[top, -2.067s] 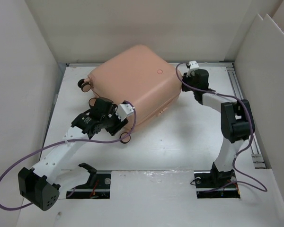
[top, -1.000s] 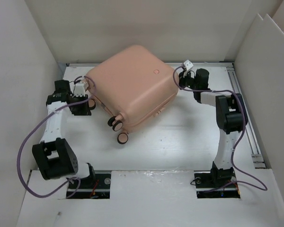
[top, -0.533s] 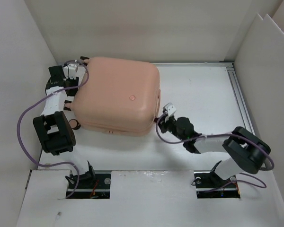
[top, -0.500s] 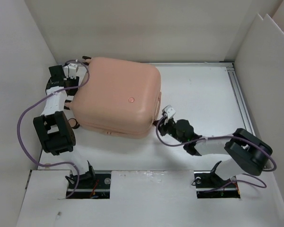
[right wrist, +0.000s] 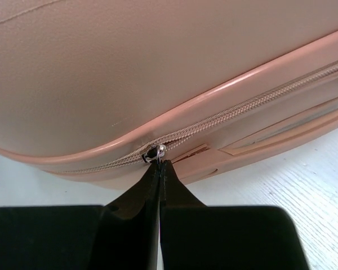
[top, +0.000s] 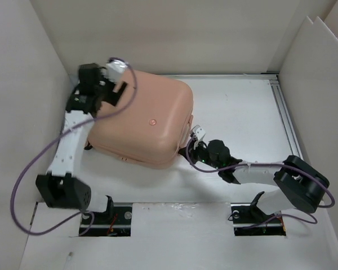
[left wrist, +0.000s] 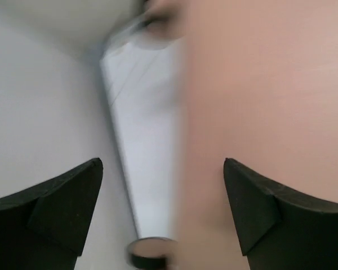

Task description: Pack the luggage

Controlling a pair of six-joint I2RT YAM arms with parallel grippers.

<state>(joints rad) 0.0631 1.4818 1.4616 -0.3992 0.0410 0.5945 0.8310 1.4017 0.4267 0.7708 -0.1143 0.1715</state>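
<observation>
The luggage (top: 143,121), a peach-pink hard-shell suitcase, lies closed and flat at the table's left centre. My left gripper (top: 116,91) hangs over its far left corner, open and holding nothing. The left wrist view is blurred: wide-apart fingers (left wrist: 73,208) frame the luggage shell (left wrist: 259,101) and a black wheel (left wrist: 152,253) below. My right gripper (top: 192,147) is at the luggage's near right edge. In the right wrist view the gripper (right wrist: 159,164) is shut on the metal zipper pull (right wrist: 156,151) of the luggage (right wrist: 129,73).
White walls close in the left (top: 28,112), back and right sides. A metal rail (top: 287,112) runs along the right of the table (top: 236,107). Purple cables loop off both arms. The arm bases sit in cutouts at the near edge.
My left gripper has opened, lifted off the luggage's far left corner and swung right over the lid. The right gripper moved left and toward the near side, still pinched shut.
</observation>
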